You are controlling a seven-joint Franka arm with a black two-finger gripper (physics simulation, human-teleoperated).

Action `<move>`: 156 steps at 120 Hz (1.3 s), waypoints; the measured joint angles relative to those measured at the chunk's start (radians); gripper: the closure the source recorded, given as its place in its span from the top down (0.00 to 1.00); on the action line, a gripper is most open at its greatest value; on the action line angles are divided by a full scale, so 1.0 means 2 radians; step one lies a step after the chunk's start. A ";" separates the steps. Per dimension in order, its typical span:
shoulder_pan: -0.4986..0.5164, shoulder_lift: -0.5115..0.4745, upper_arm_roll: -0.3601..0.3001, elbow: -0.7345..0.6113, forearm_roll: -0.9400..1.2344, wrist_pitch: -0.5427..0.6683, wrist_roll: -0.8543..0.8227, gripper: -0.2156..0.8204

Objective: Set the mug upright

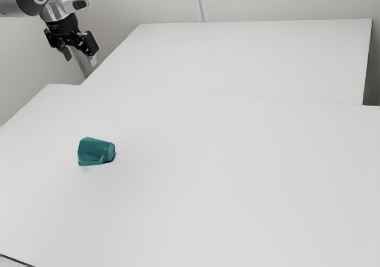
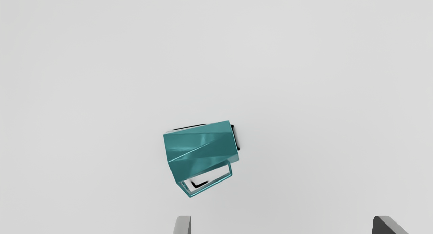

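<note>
High at the exterior view's upper left, the black gripper [image 1: 81,58] hangs well above the table, apart from the mug. The teal faceted mug [image 1: 95,152] lies on its side on the table, toward the exterior view's left. In the wrist view the mug [image 2: 203,147] shows its angular side wall, and its looped handle [image 2: 211,185] sticks out on the side nearer the fingertips. The gripper [image 2: 282,224] is open, its two fingertips wide apart with nothing between them.
The mug rests on a broad white table [image 1: 225,178]. Behind it stands another white surface [image 1: 249,59], with pale walls around. A thin dark line crosses the exterior view's lower left corner.
</note>
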 joint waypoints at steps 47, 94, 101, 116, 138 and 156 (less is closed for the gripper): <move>-0.022 -0.025 0.007 -0.056 -0.005 0.040 0.006 0.77; -0.015 -0.070 0.101 -0.202 -0.109 0.109 0.008 0.77; -0.049 -0.072 0.142 -0.212 -0.119 0.116 0.009 0.77; -0.076 -0.071 0.199 -0.232 -0.150 0.125 0.016 0.77; -0.070 -0.059 0.238 -0.263 -0.227 0.130 0.051 0.77; -0.049 -0.029 0.261 -0.276 -0.295 0.127 0.102 0.77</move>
